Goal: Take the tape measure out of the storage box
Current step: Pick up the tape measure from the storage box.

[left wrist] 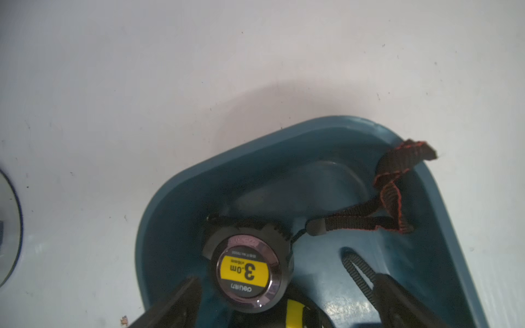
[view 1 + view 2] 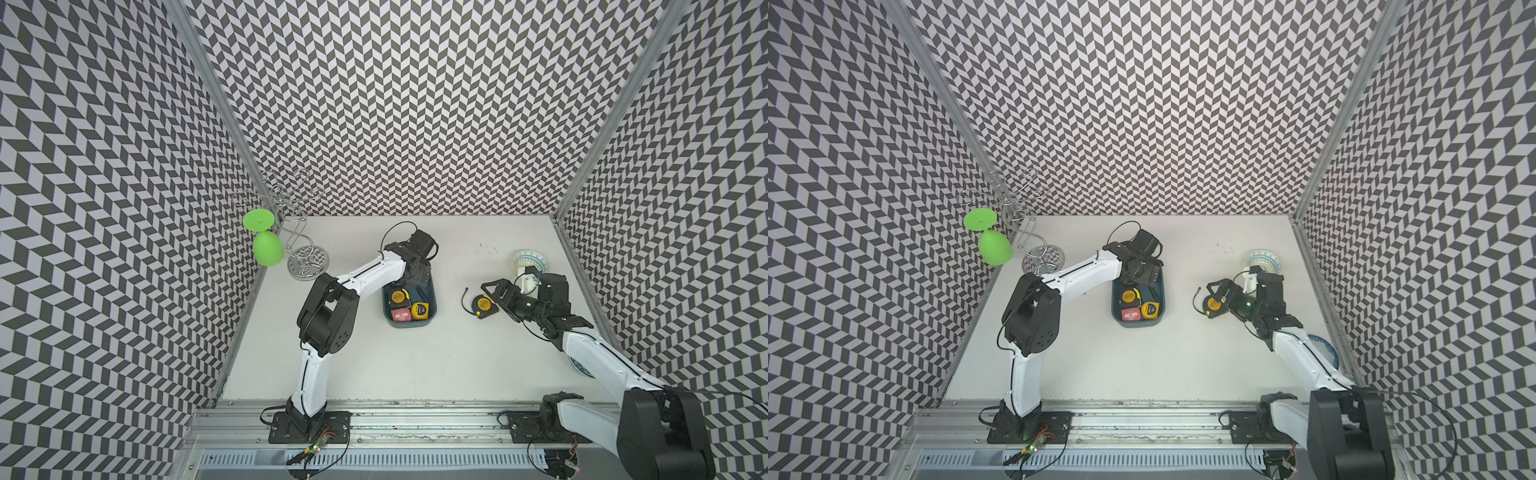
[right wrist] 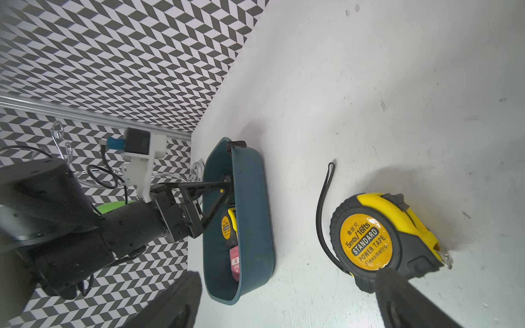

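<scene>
Tape measure (image 1: 247, 269) lies between left tool's (image 1: 285, 279) spread fingers (image 1: 181, 298).

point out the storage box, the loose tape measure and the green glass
storage box (image 3: 252, 213): right wrist view, outer wall
loose tape measure (image 3: 366, 244): right wrist view, round label
green glass (image 2: 268, 249): in a top view, bowl
</scene>
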Controlling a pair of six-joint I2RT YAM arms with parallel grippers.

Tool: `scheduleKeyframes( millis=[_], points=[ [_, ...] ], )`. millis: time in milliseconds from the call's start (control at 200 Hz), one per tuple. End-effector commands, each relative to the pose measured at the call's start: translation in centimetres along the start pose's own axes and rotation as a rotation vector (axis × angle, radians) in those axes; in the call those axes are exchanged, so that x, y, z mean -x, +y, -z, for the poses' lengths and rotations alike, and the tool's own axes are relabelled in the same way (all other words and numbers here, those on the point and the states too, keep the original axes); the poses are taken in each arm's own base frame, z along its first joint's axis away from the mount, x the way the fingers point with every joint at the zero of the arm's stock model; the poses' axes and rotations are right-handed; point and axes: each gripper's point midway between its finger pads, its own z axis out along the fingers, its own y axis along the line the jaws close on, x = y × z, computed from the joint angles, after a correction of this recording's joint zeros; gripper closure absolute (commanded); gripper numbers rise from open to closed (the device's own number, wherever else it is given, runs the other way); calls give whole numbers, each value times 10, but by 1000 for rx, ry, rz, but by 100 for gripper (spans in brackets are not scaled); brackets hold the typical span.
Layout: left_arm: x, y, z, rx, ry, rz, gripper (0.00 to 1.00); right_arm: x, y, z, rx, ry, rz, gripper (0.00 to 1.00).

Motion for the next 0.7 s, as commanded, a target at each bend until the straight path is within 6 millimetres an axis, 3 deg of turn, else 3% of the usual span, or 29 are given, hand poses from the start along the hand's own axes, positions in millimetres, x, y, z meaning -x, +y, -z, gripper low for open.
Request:
scheduleKeyframes(
  millis=[0,691],
  points=[
    [8,8,12,-4,3,42,0,10,13,0,43,-19,49,0],
    [-29,24,-59,11,192,111,1,10,11,-4,41,-6,60,1]
  ],
)
